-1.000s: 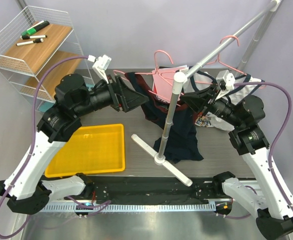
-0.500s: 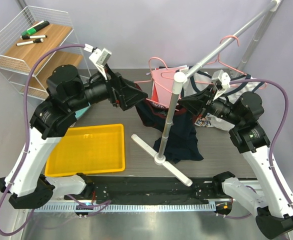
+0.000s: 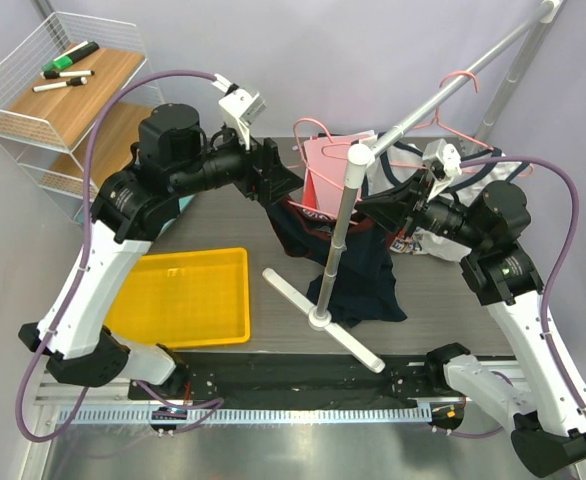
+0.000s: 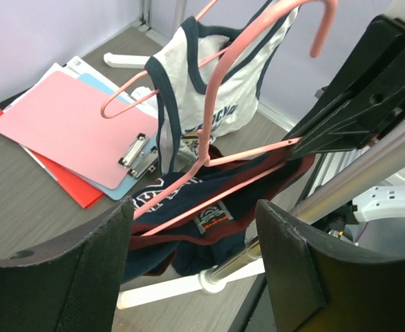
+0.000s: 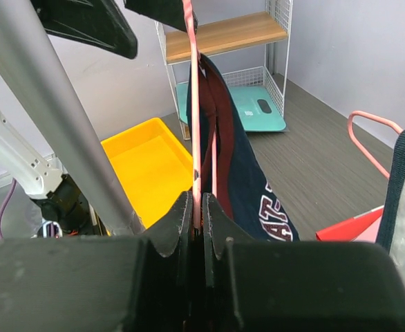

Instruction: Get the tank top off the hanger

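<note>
A navy tank top with maroon trim (image 3: 358, 280) hangs on a pink hanger (image 3: 306, 122) beside the rack's pole, its hem pooled on the table. My right gripper (image 3: 371, 208) is shut on the hanger's wire, seen clamped in the right wrist view (image 5: 197, 214) with the tank top (image 5: 247, 173) draped just beyond. My left gripper (image 3: 278, 185) is open, held above the tank top's left side. In the left wrist view it (image 4: 195, 270) frames the tank top's collar (image 4: 189, 228) and the hanger (image 4: 209, 159) without touching either.
A white rack stand (image 3: 318, 318) with a metal pole (image 3: 343, 220) stands mid-table. A white tank top (image 3: 473, 170) hangs on a second pink hanger (image 3: 458, 85). A yellow tray (image 3: 183, 300) lies front left, clipboards (image 4: 71, 117) at the back, a wire shelf (image 3: 63, 90) far left.
My left arm has moved toward the back, bringing its open gripper over the tank top's left side. The hanger's hook has shifted slightly left. The right gripper holds as before.
</note>
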Motion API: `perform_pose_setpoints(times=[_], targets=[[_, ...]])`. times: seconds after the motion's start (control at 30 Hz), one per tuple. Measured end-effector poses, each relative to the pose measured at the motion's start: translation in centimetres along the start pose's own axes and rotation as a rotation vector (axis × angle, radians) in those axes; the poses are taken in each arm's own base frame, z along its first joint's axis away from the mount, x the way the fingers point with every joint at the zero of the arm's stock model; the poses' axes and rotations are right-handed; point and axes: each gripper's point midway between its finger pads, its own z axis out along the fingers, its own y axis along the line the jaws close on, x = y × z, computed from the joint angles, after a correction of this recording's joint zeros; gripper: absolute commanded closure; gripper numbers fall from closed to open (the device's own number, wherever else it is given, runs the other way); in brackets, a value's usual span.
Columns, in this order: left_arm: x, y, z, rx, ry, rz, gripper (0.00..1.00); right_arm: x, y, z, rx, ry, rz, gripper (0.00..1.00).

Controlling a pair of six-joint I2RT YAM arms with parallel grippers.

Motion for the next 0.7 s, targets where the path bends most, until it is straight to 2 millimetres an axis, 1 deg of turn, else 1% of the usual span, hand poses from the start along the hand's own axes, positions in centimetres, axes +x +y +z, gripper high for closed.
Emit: perform_pose_setpoints(times=[0.13,0.27,0.37,0.43,0.47,0.53,0.7], targets=[[0.7,0.3,0.0,0.000,0.031,0.040,0.33,0.1,0.3,0.0,-0.012,0.013,0.009,0.99],[1.0,0.4,-0.1,0.005,0.042,0.087,0.35,0.0,0.5,0.0,-0.024,0.018,0.009,0.99],[1.0,0.4,-0.2,0.015,0.050,0.115,0.41,0.1,0.5,-0.1,-0.026,0.022,0.011,0.99],[0.9,0.3,-0.1,0.024,0.057,0.131,0.49,0.2,0.5,-0.1,-0.026,0.024,0.013,0.99],[0.9,0.3,0.0,0.028,0.061,0.137,0.52,0.2,0.5,-0.1,-0.026,0.025,0.014,0.99],[0.9,0.5,0.5,0.031,0.069,0.147,0.53,0.2,0.6,-0.1,-0.027,0.025,0.014,0.99],[2.7,1.2,1.7,0.034,0.121,0.136,0.54,0.1,0.8,-0.2,-0.035,0.024,0.015,0.99]])
